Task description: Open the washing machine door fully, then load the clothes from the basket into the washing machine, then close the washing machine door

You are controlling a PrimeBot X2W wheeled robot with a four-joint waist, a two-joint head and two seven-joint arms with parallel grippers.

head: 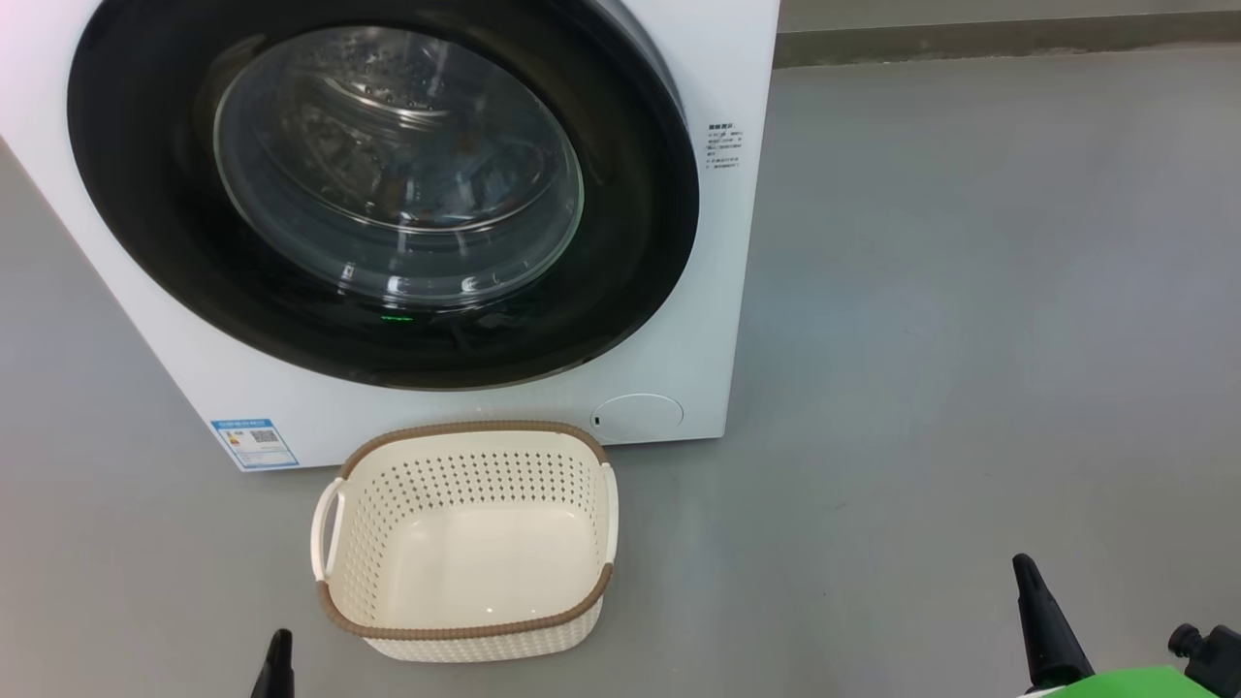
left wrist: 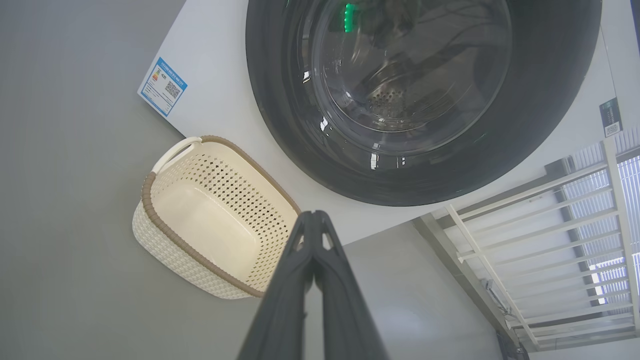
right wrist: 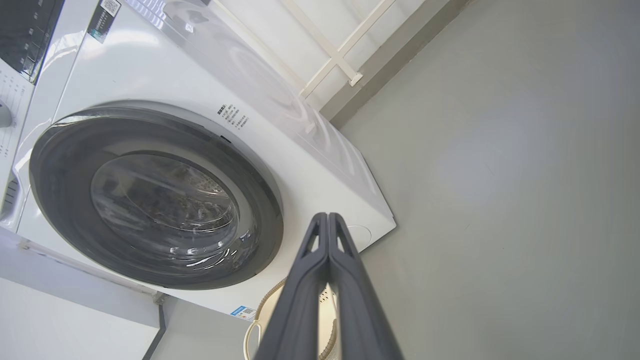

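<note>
The washing machine (head: 722, 320) is a white box on the grey floor, and its door (head: 145, 194), black-rimmed with a glass bowl, lies flat against the front. In front of it stands the cream basket (head: 465, 475) with a brown rim; only its bare bottom shows inside. The clothes are out of view. My left gripper (head: 279, 654) is up in the air, back from the basket, shut and holding nothing, and its joined fingertips (left wrist: 314, 216) point towards the basket (left wrist: 200, 220) and the door (left wrist: 280, 100). To the right, my right gripper (head: 1030, 577) is shut too, its tips (right wrist: 327, 217) aimed at the machine's lower corner (right wrist: 370, 220).
A blue label sticker (head: 254, 442) and a round cap (head: 637, 415) mark the machine's lower front. Grey floor (head: 970, 339) stretches to the right up to a baseboard (head: 1008, 39). A white railing (left wrist: 550, 240) stands beside the machine.
</note>
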